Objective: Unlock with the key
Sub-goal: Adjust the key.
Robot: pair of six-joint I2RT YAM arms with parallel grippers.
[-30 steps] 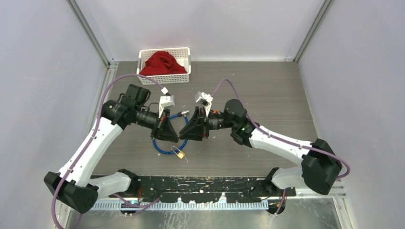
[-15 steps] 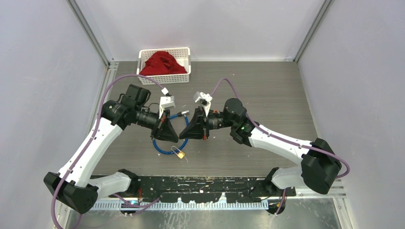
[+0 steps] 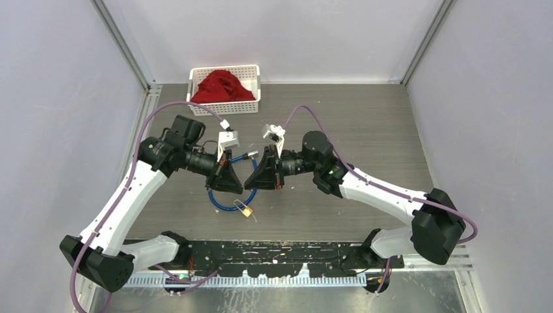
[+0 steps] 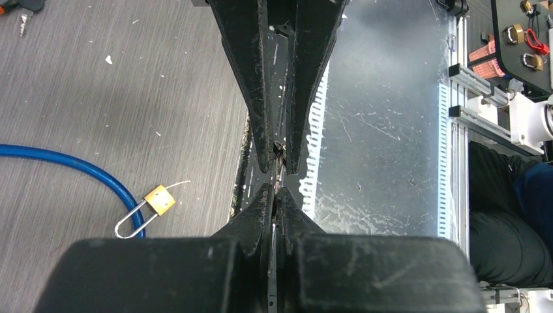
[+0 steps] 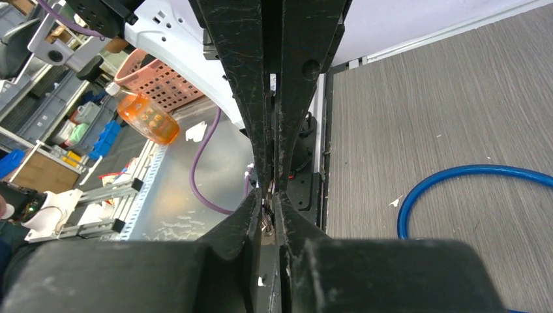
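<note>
While the two arms stand nose to nose over the near part of the counter (image 3: 365,130), the whole business hangs on a scrap of metal at the point where they meet. From where I stand the left pincer (image 4: 278,168) is pressed together on that scrap, which I take to be the key (image 5: 267,212), though it is too small to be sure. The right pincer (image 5: 272,189) has its fingers drawn close, only a slit between them, tips right against the left one's; I cannot tell whether it bites on the key or merely touches it. The padlock (image 4: 158,199) lies flat on the counter, apart from both pincers, its shackle seemingly hooked round the blue cable (image 4: 59,160). It looks to me like a handover or a re-grip, with the lock not yet touched. The worry is plain: the hold is at the very fingertips, so if one side lets go before the other has a firm bite, the key could drop. The counter's wooden top lies right under the meeting point, so it would likely land on the counter. A skewed grip would leave the key pointing wrong for the keyhole, and the loose padlock would likely slide under a push.
</note>
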